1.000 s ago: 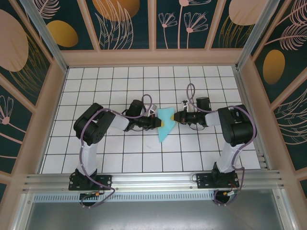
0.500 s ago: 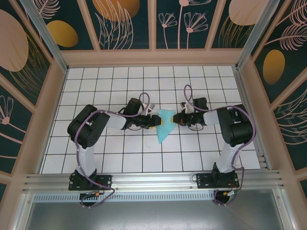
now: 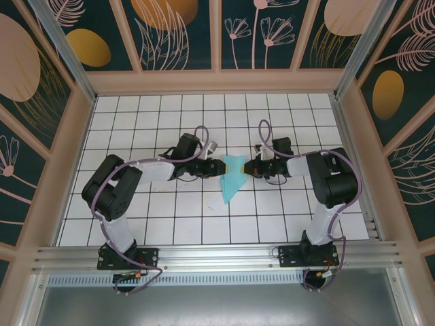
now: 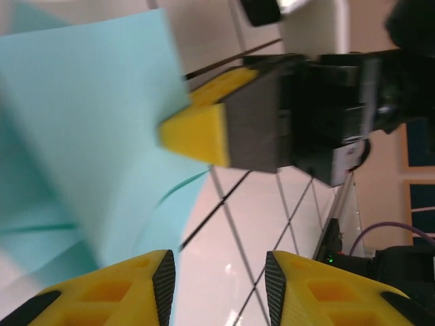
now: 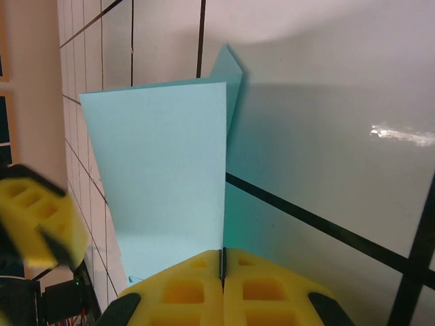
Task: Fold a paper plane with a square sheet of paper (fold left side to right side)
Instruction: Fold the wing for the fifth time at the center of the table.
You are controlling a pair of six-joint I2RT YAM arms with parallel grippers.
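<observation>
Right wrist view: right gripper [image 5: 223,270] pinched shut on the edge of the blue paper [image 5: 163,183], which sits mid-table between both arms with one flap lifted off the table [image 5: 326,102]; left gripper [image 3: 216,168] partly open, holding nothing, just beside the paper's left edge. Risks: a one-sided pinch may drag the whole sheet; the lifted flap may sag and crease crooked. Surroundings: tiled table, patterned walls [image 3: 177,27]; grippers close together, collision likely.

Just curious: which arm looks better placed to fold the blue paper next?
Likely left: the left gripper is open, free beside the blue paper, while the right gripper is shut on its edge, holding it.
</observation>
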